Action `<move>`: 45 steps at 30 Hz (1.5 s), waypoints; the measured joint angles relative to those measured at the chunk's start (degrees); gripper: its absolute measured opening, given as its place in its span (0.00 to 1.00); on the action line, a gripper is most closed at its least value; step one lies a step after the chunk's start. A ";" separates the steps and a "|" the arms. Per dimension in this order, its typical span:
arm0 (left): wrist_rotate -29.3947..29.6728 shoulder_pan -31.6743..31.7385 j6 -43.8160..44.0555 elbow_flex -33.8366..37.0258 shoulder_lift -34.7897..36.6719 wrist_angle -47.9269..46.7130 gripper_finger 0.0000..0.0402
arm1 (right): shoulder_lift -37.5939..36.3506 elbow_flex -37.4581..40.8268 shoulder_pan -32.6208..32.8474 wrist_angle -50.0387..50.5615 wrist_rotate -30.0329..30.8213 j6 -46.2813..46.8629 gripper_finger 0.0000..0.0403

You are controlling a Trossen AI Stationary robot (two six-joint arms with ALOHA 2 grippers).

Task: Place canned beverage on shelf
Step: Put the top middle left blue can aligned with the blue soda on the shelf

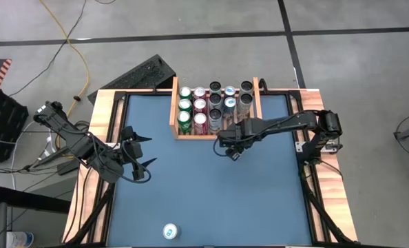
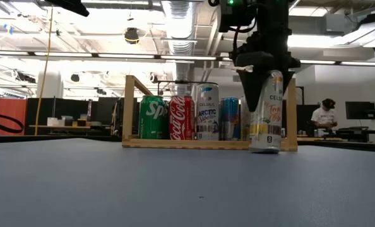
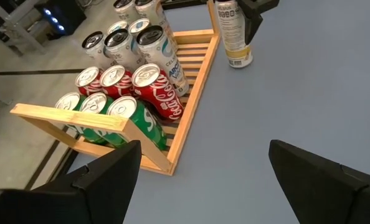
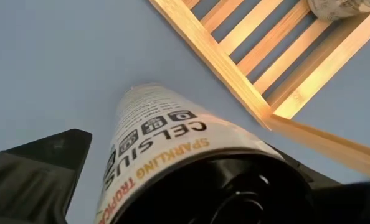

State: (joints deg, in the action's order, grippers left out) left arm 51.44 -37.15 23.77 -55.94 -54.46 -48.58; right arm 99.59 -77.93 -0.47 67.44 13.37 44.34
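A tall slim Celsius can (image 2: 267, 123) stands on the blue table just outside the near right corner of the light-wood shelf (image 1: 173, 114). My right gripper (image 2: 263, 94) comes down over the can and is still part open around it; in the high view the gripper (image 1: 228, 140) hides the can. The shelf holds several upright cans in rows, with green and red ones (image 3: 135, 93) at its left end. My left gripper (image 3: 203, 180) hangs open over the table's left part (image 1: 139, 157), with nothing between its fingers. My right gripper is around the Celsius can's upper part but does not hold it yet, one dark finger (image 2: 254, 88) on each side. The fingers come from above, pointing steeply down along the can. The can stands about upright with its base (image 2: 265, 149) on the table.
Another can (image 1: 170, 231) stands alone at the table's near edge. The shelf's slatted floor (image 4: 260, 43) is bare at the near right end, beside the Celsius can. Light-wood boards run along the table's left and right sides. Blue tabletop lies open between the arms.
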 joint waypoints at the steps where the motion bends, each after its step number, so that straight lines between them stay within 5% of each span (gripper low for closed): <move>1: -0.02 0.00 0.02 0.00 0.00 0.00 0.85 | 0.00 0.00 0.00 0.02 0.00 -0.08 0.50; 27: 0.22 0.00 -0.13 0.00 0.00 -0.02 0.85 | 0.11 -6.27 -1.93 3.79 2.10 -5.38 0.43; 45: 1.90 0.00 -0.15 0.00 0.00 0.00 0.85 | 0.09 -6.83 -10.49 7.32 13.09 -10.32 0.43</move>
State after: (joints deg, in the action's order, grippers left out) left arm 53.34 -37.15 23.62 -55.94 -54.46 -48.58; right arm 99.68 -84.76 -10.96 74.76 26.45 34.01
